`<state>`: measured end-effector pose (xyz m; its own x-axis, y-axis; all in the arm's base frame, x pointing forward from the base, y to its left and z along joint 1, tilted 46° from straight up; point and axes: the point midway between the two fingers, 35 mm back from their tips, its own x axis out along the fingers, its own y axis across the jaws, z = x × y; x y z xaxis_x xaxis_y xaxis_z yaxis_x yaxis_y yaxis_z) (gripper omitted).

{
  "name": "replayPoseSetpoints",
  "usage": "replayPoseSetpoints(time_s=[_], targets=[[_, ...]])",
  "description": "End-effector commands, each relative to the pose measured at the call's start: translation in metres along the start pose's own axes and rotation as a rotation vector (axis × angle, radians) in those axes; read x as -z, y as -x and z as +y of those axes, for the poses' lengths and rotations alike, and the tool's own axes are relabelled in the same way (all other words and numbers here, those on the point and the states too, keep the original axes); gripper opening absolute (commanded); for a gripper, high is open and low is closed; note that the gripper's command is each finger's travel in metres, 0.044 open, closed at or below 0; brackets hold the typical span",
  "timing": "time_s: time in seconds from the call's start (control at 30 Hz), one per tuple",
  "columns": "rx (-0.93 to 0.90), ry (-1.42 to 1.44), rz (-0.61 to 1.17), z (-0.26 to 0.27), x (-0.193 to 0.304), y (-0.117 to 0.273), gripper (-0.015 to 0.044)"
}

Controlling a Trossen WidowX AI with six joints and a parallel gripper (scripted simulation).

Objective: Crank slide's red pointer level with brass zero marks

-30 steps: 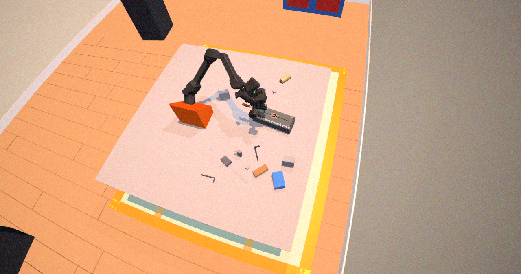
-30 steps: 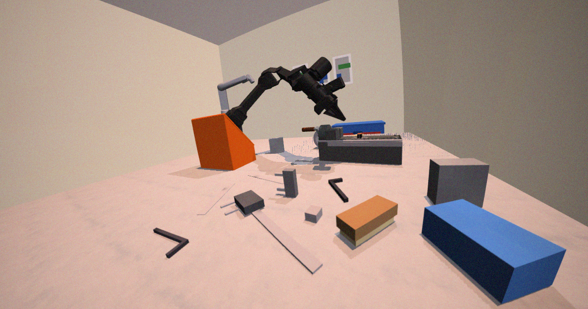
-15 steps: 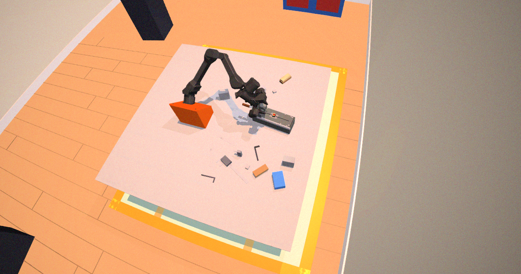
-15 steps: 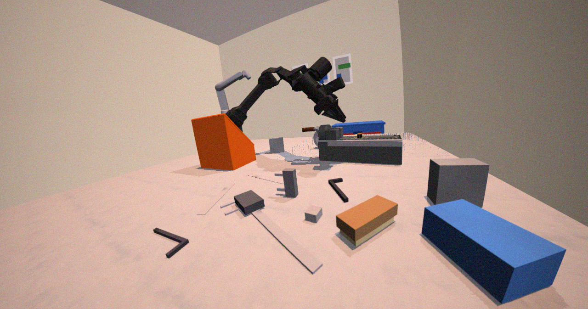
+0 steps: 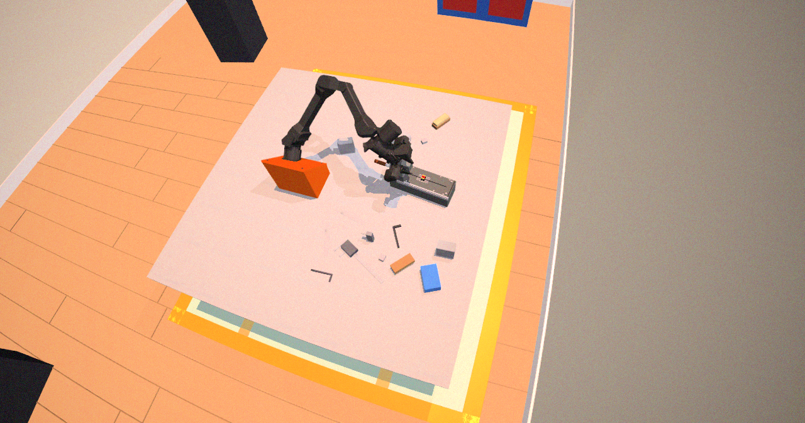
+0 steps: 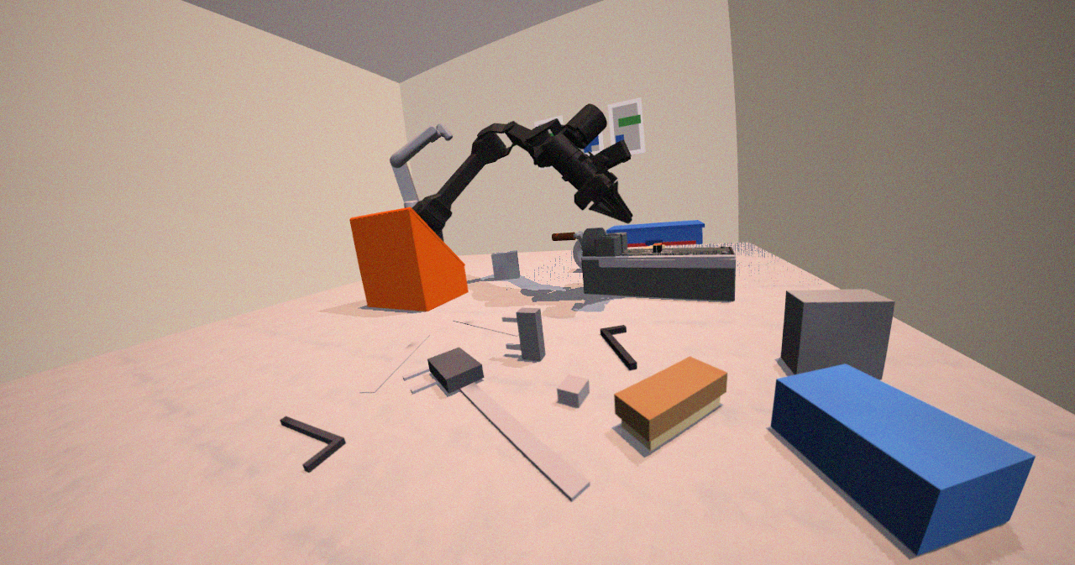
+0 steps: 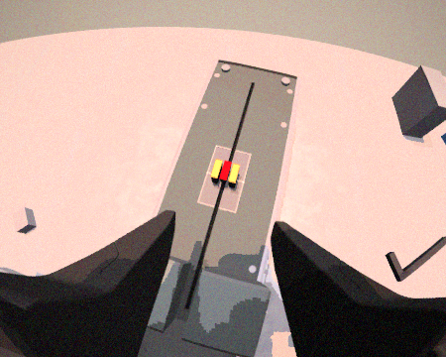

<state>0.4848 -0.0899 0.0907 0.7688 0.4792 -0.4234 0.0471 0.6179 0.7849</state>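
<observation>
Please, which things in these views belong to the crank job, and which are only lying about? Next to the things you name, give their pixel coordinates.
For the job:
- machine (image 5: 433, 186) (image 6: 658, 277) (image 7: 183, 198)
- crank handle (image 5: 380, 162) (image 6: 563, 237)
- red pointer (image 7: 226, 171)
- two brass marks (image 7: 217, 170)
- gripper (image 7: 225, 225)

Lying about:
- blue block (image 5: 430, 277) (image 6: 894, 442)
- orange-topped block (image 5: 402, 263) (image 6: 673, 396)
- two black L-shaped pieces (image 5: 397, 237) (image 6: 620, 349) (image 7: 416, 260)
- large grey block (image 5: 445, 250) (image 6: 836, 332) (image 7: 421, 101)

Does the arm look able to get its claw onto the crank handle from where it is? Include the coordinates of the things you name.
Probably, after repositioning: the claw (image 7: 225, 225) is open above the machine (image 6: 659, 279), and the brown handle (image 5: 380, 162) (image 6: 563, 236) sticks out past its end, seemingly unobstructed.
</observation>
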Motion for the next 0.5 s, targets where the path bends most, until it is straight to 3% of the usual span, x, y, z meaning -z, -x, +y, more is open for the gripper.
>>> replayPoseSetpoints(time_s=[0.0, 0.13, 0.47], targets=[[0.0, 0.0, 0.0, 0.0, 0.0, 0.0, 0.0099], [0.0, 0.0, 0.0, 0.0, 0.0, 0.0, 0.0], [0.0, 0.0, 0.0, 0.0, 0.0, 0.0, 0.0]])
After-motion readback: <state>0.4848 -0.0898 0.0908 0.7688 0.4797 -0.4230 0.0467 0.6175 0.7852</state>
